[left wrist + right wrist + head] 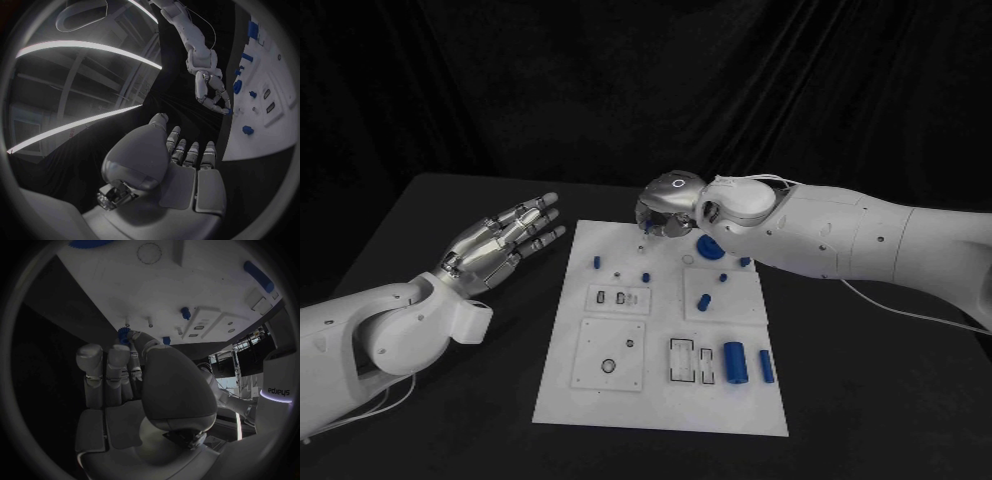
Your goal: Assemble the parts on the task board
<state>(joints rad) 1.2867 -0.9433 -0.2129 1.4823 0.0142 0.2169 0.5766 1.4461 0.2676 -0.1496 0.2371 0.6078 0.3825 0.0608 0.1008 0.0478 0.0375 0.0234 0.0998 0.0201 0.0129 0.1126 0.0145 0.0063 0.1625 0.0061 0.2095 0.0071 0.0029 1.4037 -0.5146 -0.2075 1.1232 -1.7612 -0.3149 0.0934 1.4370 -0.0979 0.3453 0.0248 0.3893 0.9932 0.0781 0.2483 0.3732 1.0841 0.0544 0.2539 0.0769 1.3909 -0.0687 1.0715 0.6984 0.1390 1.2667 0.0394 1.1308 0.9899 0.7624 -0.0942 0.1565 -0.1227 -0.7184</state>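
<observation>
While the left hand [499, 244] hovers flat beside the task board [596, 390], the right hand [669, 208] works at the board's far edge.

Left hand: fingers straight, slightly apart, holding nothing, above the black table [444, 420] just off the board's left side. Right hand: fingers curled downward, their tips pinching a small blue toothed part [123, 334] just above the board; the head view partly shows this grip. Other blue parts lie on the board, including two cylinders [736, 361] near its right corner and a disc [710, 248] close to the right hand.
</observation>
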